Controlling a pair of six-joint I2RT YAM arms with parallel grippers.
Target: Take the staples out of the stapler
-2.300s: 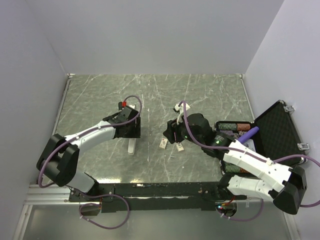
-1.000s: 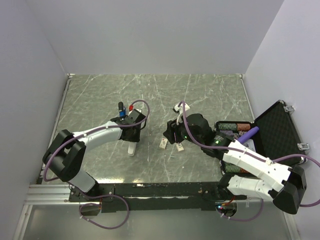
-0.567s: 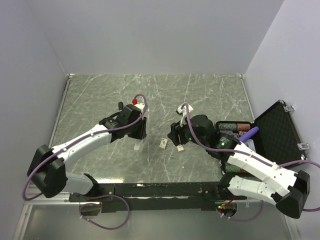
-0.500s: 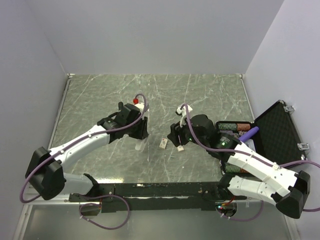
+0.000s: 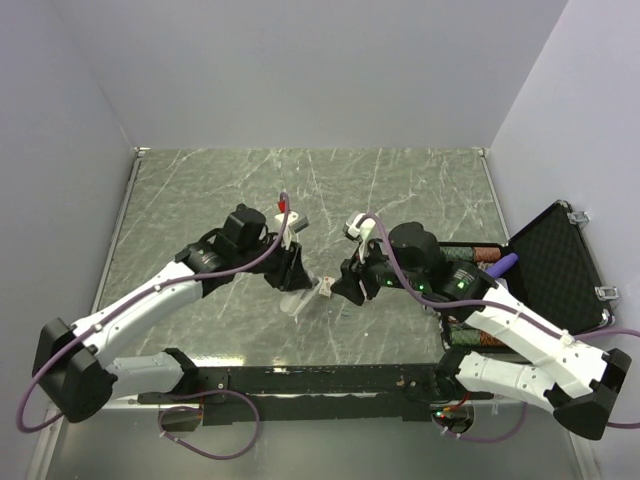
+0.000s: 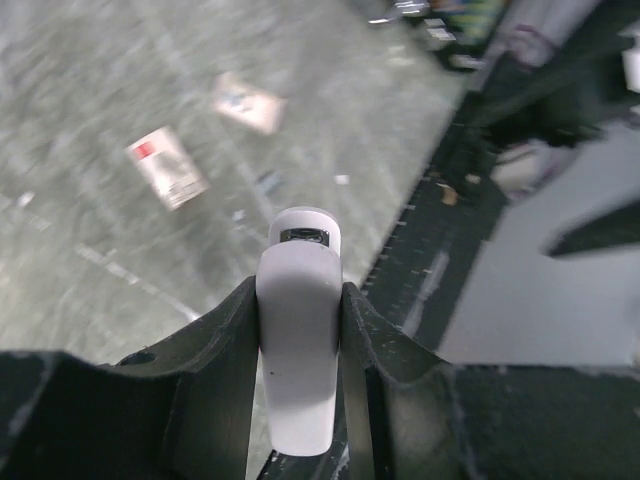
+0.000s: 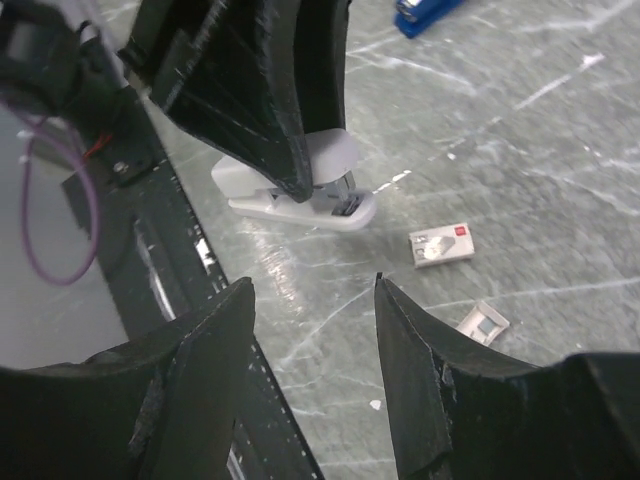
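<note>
Pale stapler above table, left gripper (image 6: 299, 300) clamping it.

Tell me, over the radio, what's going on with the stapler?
Left gripper shut on pale grey-white stapler. Right gripper open, empty. Blue object lies apart on the table, untouched. Small boxes loose under right gripper.

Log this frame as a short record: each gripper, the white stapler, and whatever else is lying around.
left gripper: shut on white stapler
right gripper: open, empty, facing the stapler
stapler: white, off the table, held in left gripper
small boxes: two, flat on table near the stapler
case: open, at the right side
</note>
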